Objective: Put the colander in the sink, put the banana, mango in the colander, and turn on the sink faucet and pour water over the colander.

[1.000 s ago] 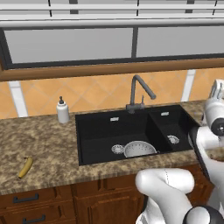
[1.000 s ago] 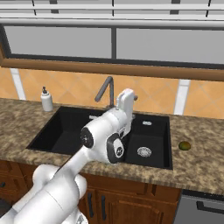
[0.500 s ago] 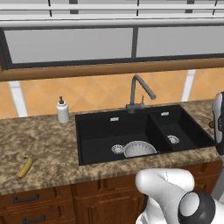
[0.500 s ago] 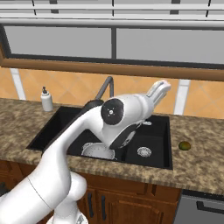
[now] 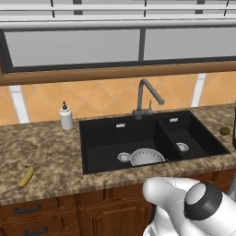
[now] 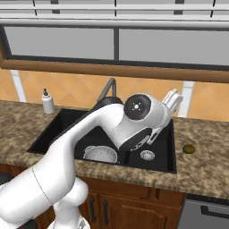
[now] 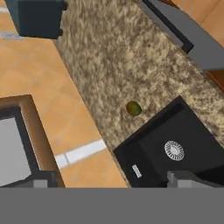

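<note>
Sink (image 5: 106, 143) already holds the colander (image 5: 146, 157), so step one looks done. Faucet (image 5: 146, 96) dry. Banana (image 5: 26, 176) on the left worktop (image 5: 41, 152), mango (image 6: 188, 149) right, both unpicked. Gripper (image 6: 172, 99) wide, empty.

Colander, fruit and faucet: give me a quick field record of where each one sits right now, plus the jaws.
colander: in the sink, large basin, beside the drain
banana: on the counter left of the sink
mango: on the counter right of the sink
sink faucet: no water running
gripper: raised over the sink's right side, jaws open, holding nothing
done: colander placed; fruit and water not yet
</note>
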{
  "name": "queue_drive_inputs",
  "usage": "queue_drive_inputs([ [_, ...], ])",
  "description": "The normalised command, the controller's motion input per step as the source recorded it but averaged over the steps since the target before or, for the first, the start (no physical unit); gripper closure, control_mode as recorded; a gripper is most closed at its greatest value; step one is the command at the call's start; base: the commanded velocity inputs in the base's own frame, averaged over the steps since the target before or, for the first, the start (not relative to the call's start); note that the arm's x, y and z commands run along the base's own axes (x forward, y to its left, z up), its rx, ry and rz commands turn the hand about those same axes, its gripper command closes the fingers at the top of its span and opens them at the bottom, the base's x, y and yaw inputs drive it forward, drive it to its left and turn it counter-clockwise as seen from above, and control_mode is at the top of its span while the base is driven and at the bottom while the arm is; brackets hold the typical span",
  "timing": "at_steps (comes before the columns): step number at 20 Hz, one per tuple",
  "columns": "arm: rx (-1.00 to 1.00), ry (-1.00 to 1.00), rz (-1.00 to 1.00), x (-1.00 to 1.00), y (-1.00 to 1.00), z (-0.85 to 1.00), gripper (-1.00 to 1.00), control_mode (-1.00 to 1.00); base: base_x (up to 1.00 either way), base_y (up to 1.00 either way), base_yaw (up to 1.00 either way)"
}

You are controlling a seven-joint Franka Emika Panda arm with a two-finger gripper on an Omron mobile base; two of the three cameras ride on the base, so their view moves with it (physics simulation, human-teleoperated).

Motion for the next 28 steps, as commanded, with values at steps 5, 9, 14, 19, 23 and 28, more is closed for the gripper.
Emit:
queue_drive_inputs([
  [5, -0.01, 0.20, 0.31, 0.01, -0.03, -0.60, -1.00, -1.00, 0.00, 0.00, 0.00],
  [9, -0.03, 0.22, 0.36, 0.22, -0.18, -0.42, -1.00, -1.00, 0.00, 0.00, 0.00],
  [14, -0.02, 0.18, 0.22, 0.44, -0.27, -0.25, -1.00, -1.00, 0.00, 0.00, 0.00],
  [19, -0.09, 0.21, 0.17, 0.47, -0.14, -0.43, -1.00, -1.00, 0.00, 0.00, 0.00],
  [23, -0.04, 0.19, 0.16, 0.28, -0.29, -0.51, -1.00, -1.00, 0.00, 0.00, 0.00],
  [28, 0.00, 0.14, 0.17, 0.25, -0.40, -0.37, -1.00, -1.00, 0.00, 0.00, 0.00],
])
